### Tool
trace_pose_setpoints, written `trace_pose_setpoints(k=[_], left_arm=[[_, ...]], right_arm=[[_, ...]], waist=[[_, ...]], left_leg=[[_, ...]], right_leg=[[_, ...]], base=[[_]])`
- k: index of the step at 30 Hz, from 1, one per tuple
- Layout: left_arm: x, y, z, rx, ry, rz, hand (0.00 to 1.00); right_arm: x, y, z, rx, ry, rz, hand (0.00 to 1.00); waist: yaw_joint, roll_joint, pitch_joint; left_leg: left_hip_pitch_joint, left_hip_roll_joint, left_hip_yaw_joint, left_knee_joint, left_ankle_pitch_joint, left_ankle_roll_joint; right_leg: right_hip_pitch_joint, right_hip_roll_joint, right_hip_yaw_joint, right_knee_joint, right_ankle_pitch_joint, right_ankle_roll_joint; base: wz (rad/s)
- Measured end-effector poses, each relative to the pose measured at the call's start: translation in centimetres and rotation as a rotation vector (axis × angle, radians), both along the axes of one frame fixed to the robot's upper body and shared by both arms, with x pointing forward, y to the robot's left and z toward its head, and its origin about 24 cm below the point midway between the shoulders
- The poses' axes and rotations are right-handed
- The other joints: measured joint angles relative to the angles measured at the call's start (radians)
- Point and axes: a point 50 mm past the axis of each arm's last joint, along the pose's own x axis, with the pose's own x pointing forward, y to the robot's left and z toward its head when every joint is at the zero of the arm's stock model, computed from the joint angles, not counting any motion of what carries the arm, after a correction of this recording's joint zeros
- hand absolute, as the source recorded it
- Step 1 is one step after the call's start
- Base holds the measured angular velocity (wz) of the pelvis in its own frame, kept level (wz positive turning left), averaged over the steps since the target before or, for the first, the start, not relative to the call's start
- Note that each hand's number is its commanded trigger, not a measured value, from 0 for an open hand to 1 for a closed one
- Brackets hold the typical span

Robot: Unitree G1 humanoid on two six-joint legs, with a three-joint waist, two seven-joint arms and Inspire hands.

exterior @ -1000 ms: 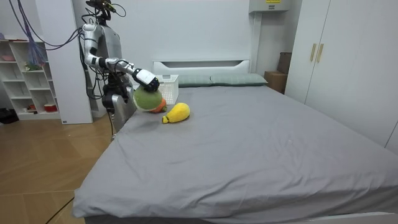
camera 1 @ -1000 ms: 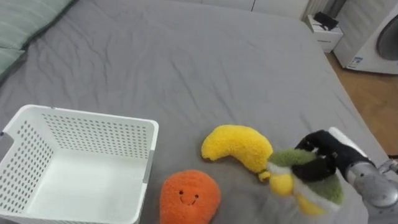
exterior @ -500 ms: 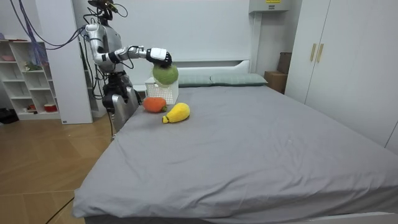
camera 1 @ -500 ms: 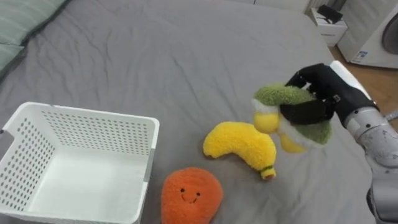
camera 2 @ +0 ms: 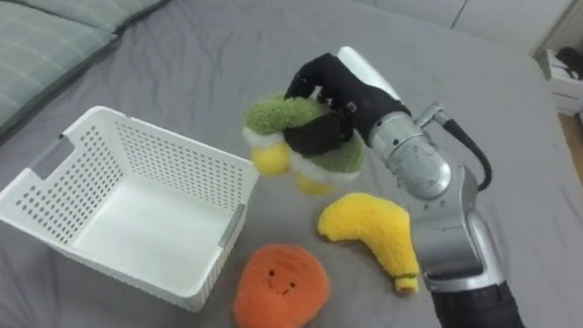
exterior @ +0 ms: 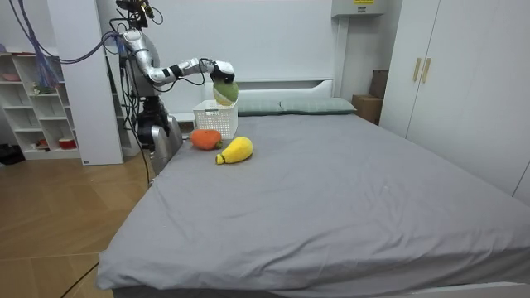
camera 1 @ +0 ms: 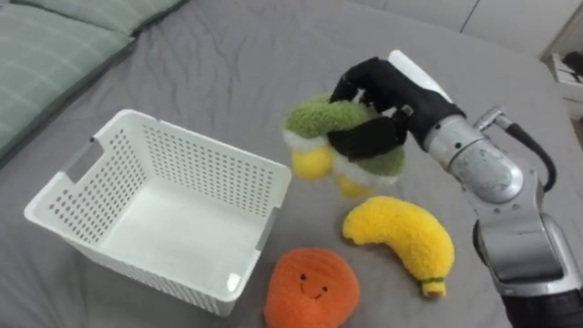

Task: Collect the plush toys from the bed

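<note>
My right robot hand (camera 1: 381, 89) has its fingers curled round the green plush toy (camera 1: 321, 117), up in the air just beside the white basket (camera 1: 209, 144). I see an orange plush (camera 1: 311, 287) and a banana plush (camera 1: 401, 239) on the bed (camera 1: 228, 55) beside that basket.

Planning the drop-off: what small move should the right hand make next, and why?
Probably shift left, over the white basket: the right hand grips the green plush toy, which hangs by the basket's right rim, not yet above the inside.

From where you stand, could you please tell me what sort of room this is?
Most likely a bedroom: a large grey-sheeted bed, green pillows at its head, and tall white wardrobe doors alongside.
</note>
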Motion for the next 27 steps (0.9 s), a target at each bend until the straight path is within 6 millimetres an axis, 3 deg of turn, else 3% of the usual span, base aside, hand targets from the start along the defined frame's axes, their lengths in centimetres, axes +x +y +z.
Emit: trace_pose_setpoints(k=[7, 14, 15, 16, 17, 18, 23, 27], left_arm=[[0.3, -0.1, 0.0, -0.003, 0.012, -0.006, 0.0], [1.0, -0.2, 0.1, 0.001, 0.007, -0.012, 0.0], [1.2, -0.2, 0.1, 0.001, 0.004, -0.015, 0.0], [1.2, -0.3, 0.1, 0.0, 0.002, -0.018, 0.0], [1.4, -0.2, 0.1, 0.002, -0.001, -0.018, 0.0], [1.6, -0.2, 0.2, 0.003, -0.003, -0.019, 0.0], [2.3, -0.3, 0.3, 0.001, -0.015, -0.035, 0.0], [1.9, -0.1, 0.3, 0.006, 0.008, -0.028, 0.0]], right_arm=[[1.3, 2.6, 0.0, -0.021, 0.008, 0.059, 1.0], [0.9, 5.9, -0.4, -0.114, -0.034, 0.129, 1.0], [0.9, 6.1, -0.4, -0.116, -0.036, 0.132, 0.89], [1.2, 6.6, -0.5, -0.119, -0.035, 0.139, 0.57], [1.5, 6.9, -0.6, -0.114, -0.032, 0.132, 0.18], [1.6, 6.9, -0.6, -0.113, -0.03, 0.127, 0.0], [1.9, 6.9, -1.2, -0.108, -0.022, 0.097, 0.0], [2.0, 7.0, -2.2, -0.124, 0.012, 0.094, 0.0]], waist=[[0.088, -0.008, -0.0019], [0.151, -0.008, -0.0019], [0.154, -0.007, -0.0013], [0.161, -0.005, -0.0001], [0.172, -0.004, 0.0005], [0.177, -0.004, 0.0007], [0.208, -0.005, -0.0003], [0.21, -0.007, -0.0018]], left_leg=[[-0.044, -0.011, -0.052, 0.03, 0.001, 0.001], [-0.09, -0.03, -0.129, 0.054, 0.007, -0.002], [-0.093, -0.032, -0.135, 0.055, 0.01, -0.002], [-0.098, -0.035, -0.145, 0.054, 0.017, -0.002], [-0.1, -0.037, -0.151, 0.052, 0.021, -0.003], [-0.101, -0.038, -0.154, 0.052, 0.021, -0.003], [-0.111, -0.051, -0.187, 0.052, 0.034, -0.002], [-0.116, -0.056, -0.193, 0.055, 0.037, 0.0]], right_leg=[[-0.007, -0.008, -0.064, 0.0, 0.0, 0.0], [-0.011, -0.013, -0.139, -0.017, 0.0, 0.001], [-0.012, -0.015, -0.142, -0.017, 0.0, 0.001], [-0.013, -0.018, -0.152, -0.017, -0.001, 0.001], [-0.014, -0.022, -0.159, -0.017, -0.001, 0.001], [-0.013, -0.023, -0.163, -0.016, -0.001, 0.001], [-0.012, -0.033, -0.197, -0.015, -0.002, 0.003], [-0.013, -0.037, -0.206, -0.013, -0.003, 0.005]], base=[[0.23], [0.31], [0.35], [0.25], [0.21], [0.2], [0.2], [0.07]])
